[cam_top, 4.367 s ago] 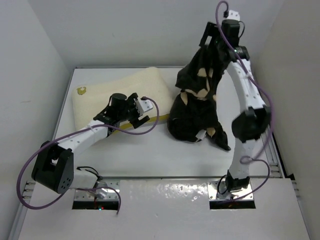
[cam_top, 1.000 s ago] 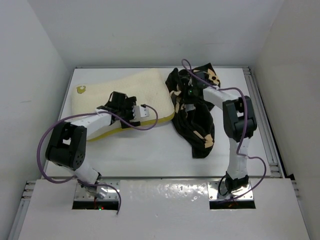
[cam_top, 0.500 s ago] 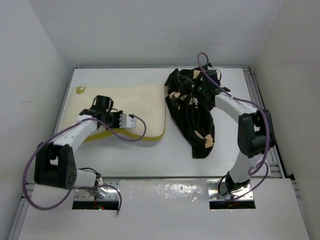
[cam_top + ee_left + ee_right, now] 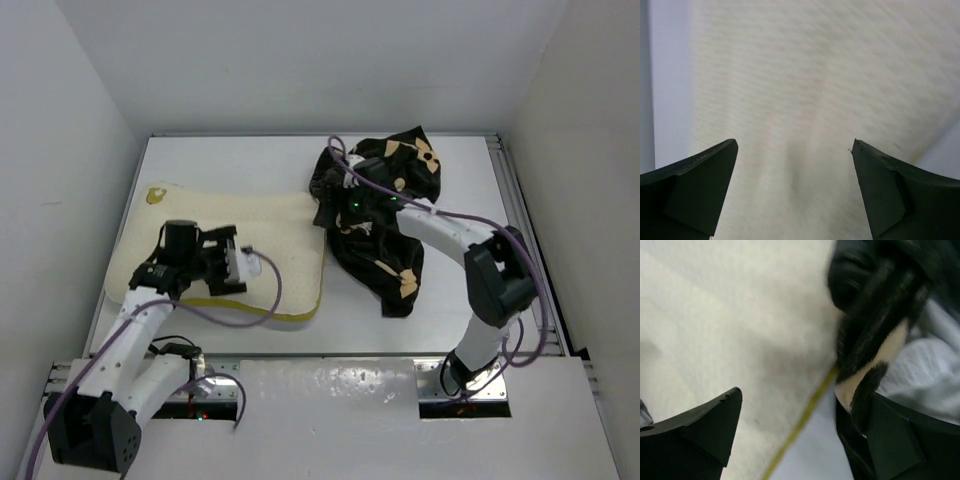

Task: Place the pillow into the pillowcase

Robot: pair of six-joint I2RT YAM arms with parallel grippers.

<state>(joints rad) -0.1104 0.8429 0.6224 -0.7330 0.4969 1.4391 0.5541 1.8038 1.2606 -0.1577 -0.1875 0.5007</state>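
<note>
We see left claw [image 4: 795, 145] spread open over cream-white contoured pillow [image 4: 285, 222]. Right claw [image 4: 800, 397] also open at its yellow edge, beside crumpled black flower-printed pillowcase [image 4: 395, 268] on white bench [image 4: 230, 160].

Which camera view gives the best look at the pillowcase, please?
The top external view: it shows almost the whole crumpled pillowcase lying right of the pillow. The right wrist view catches only a blurred black fold; the left wrist view shows only pillow.

A robot lab cell: white table [image 4: 230, 165] boxed in by bare white walls [image 4: 300, 60], left arm [image 4: 125, 335] and right arm [image 4: 445, 228] bolted to a metal plate [image 4: 330, 385]
</note>
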